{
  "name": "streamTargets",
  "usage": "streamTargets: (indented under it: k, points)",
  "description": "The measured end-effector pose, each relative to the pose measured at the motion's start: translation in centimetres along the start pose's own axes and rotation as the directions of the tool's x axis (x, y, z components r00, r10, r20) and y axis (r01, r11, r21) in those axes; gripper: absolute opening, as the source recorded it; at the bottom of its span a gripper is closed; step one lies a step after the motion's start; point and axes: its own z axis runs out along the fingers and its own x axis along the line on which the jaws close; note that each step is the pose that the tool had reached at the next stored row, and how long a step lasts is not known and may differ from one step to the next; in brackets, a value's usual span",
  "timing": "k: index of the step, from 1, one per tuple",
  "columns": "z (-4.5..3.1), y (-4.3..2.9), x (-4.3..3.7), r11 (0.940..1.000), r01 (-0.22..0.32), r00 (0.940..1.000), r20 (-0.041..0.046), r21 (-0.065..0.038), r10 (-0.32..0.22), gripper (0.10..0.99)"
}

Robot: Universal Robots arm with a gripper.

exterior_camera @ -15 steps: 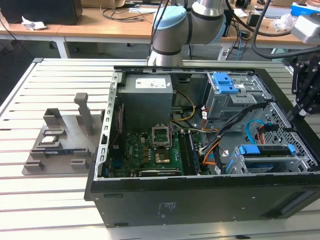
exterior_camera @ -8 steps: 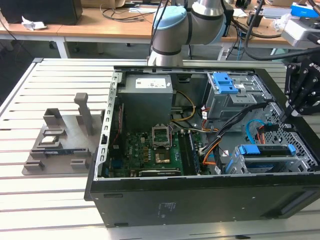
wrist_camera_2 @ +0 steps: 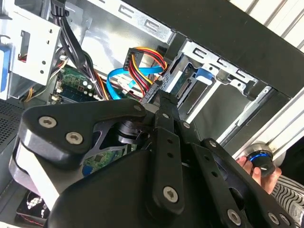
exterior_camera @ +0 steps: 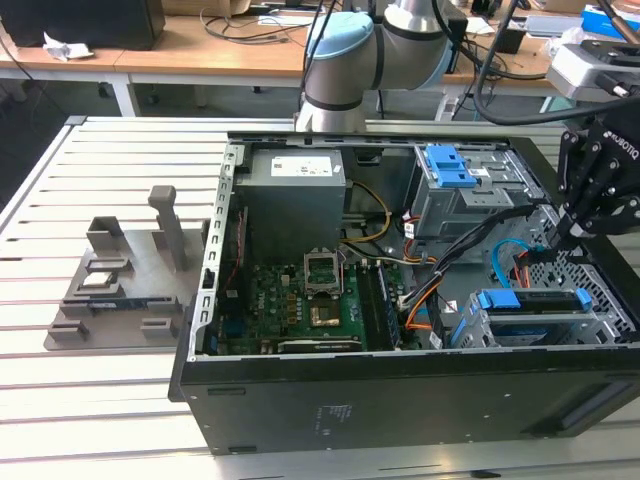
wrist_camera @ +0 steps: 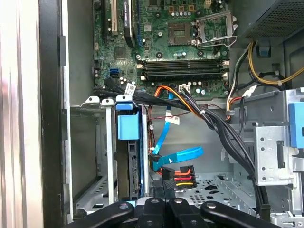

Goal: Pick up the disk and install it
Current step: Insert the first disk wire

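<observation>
One disk stands on edge in the lower drive cage at the computer case's front corner, its blue frame level with the cage's top. I see my gripper just above and beside that cage, fingertips drawn together on nothing I can see. I judge the drive rigid, fairly heavy and shock-sensitive, with slippery metal faces. The blue plastic frame along its edges is the sounder place to take hold.

The disk, blue-framed, stands on edge in the drive cage.
</observation>
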Motion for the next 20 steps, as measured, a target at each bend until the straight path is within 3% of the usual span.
streamTargets:
  k: [4,8,12,17,20]
  points:
    - [0.04,0.02,0.00,1.0000,0.000,1.0000,-0.0004,0.000,0.000,0.361]
    - [0.90,0.47,-0.01,1.0000,0.000,1.0000,-0.0025,0.000,0.000,0.361]
    - [1.93,0.45,-0.06,1.0000,0.000,1.0000,-0.0044,0.000,0.000,0.361]
    - [1.94,0.45,-0.05,1.0000,0.000,1.0000,-0.0063,0.000,0.000,0.345]
    - [1.94,0.45,-0.05,1.0000,0.000,1.0000,-0.0072,0.000,0.000,0.216]
